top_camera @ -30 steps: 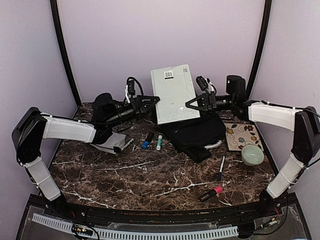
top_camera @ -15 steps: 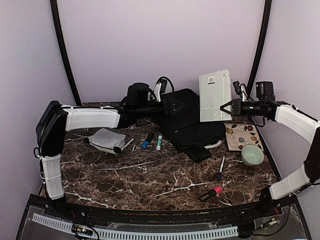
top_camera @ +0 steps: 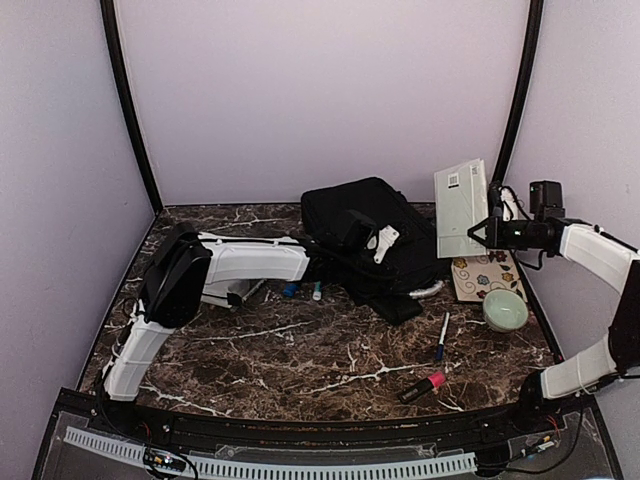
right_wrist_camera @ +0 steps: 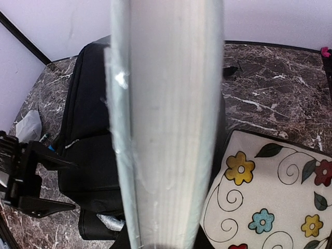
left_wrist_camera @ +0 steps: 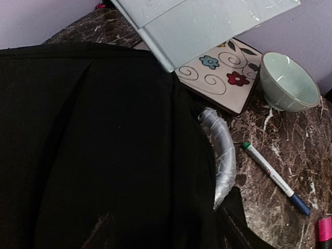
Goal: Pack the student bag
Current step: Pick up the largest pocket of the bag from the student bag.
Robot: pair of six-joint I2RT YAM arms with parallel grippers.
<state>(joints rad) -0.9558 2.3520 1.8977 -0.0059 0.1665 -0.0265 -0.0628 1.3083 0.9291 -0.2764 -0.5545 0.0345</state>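
- Lilac walls, dark marble tabletop; the large black fabric backpack lies flat at the far middle.
- Right gripper pinches a pale grey hardback book upright just right of the backpack, likely ready for loading.
- Left gripper hovers over the backpack, jaws spread and empty, probably to open it.
- Flowered tile, green bowl and white marker crowd the backpack's right side.

A large black soft fabric backpack fills the left and middle. Its light grey handle loop curves along its right edge on the dark marble desk. A pale grey-green book crosses the top, covering part of a cream square tile with painted flowers. Just right of the tile stands a pale green bowl. Nearer lie a white pen with a blue cap and a pink marker, cut off at the corner.
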